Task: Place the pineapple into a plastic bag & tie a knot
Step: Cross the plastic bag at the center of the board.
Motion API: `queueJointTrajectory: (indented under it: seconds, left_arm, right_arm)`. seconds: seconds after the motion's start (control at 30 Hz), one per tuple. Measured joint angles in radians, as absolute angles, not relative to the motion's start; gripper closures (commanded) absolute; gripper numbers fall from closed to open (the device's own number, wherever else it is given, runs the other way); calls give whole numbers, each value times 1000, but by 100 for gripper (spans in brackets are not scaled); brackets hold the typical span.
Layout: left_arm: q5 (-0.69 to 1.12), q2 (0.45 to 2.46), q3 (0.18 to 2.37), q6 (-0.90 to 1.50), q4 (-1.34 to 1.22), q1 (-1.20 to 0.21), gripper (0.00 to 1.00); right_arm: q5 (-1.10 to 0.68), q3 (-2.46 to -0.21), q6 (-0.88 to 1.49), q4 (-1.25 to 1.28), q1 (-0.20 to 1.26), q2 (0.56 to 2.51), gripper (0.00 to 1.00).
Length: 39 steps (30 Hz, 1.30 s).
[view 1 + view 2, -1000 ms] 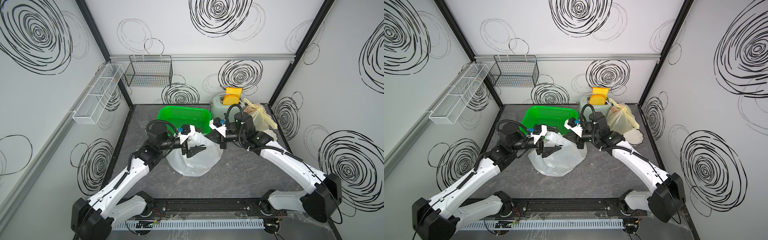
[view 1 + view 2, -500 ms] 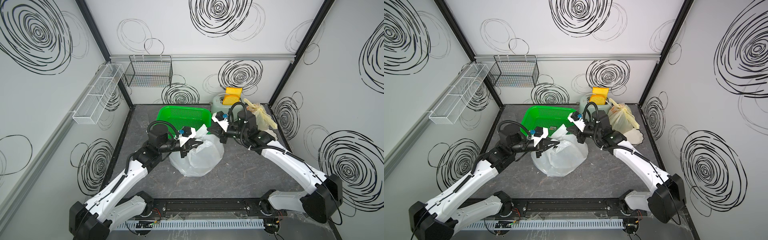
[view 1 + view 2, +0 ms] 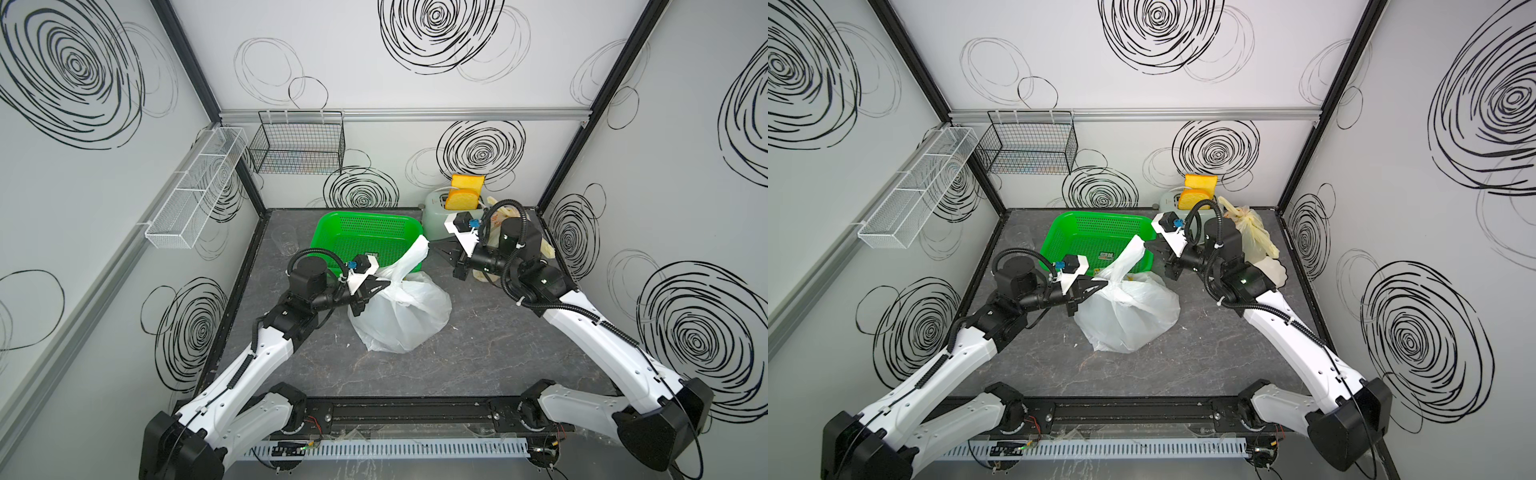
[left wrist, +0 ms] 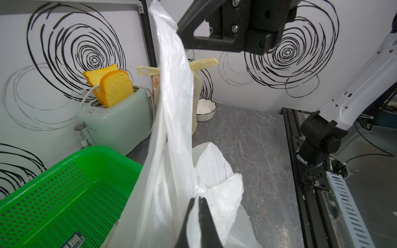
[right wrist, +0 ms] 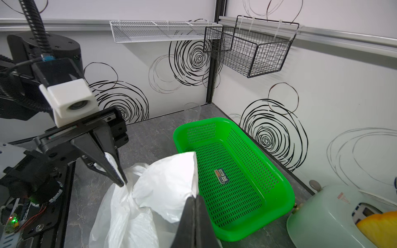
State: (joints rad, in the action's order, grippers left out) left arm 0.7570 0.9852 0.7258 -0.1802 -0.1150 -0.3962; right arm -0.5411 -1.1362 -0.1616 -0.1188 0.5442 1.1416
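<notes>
1. Claws: left claw [image 3: 384,284] is pressed shut on the plastic bag [image 3: 405,320] at its neck. Right claw [image 3: 434,249] pinches one handle.
2. That handle stretches up and back over the green basket [image 3: 361,237]; the left arm is nearer the neck.
3. Pineapple is hidden, presumably inside the bag on the bench [image 3: 478,345].
4. A second ago the left claw was spread.

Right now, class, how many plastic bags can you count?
2. A white bag mid-table, before the green basket; a yellowish bag at the back, beside the toaster.
</notes>
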Motion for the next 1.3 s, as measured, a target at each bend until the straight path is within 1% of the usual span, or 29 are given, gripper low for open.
queueJointTrajectory:
  seconds: [0.13, 0.27, 0.43, 0.77, 1.1, 1.3]
  left_arm:
    - [762, 1019, 736, -159, -175, -395, 100]
    - [762, 1069, 748, -127, -231, -392, 100]
    - [762, 1114, 771, -104, -266, -392, 100]
    - [841, 1162, 776, -124, -295, -392, 100]
    - [810, 1190, 776, -80, -310, -392, 100]
    - [785, 1183, 758, -78, -289, -391, 100]
  right_arm:
    - [-563, -1123, -185, -147, 578, 1086, 100]
    - [-605, -1093, -233, -194, 649, 1041, 100]
    - [-651, -1044, -280, -274, 714, 1031, 100]
    - [-598, -997, -302, -313, 723, 1071, 100]
    - [-620, -997, -319, -337, 768, 1196, 100]
    - [-591, -996, -292, -291, 771, 1201, 100]
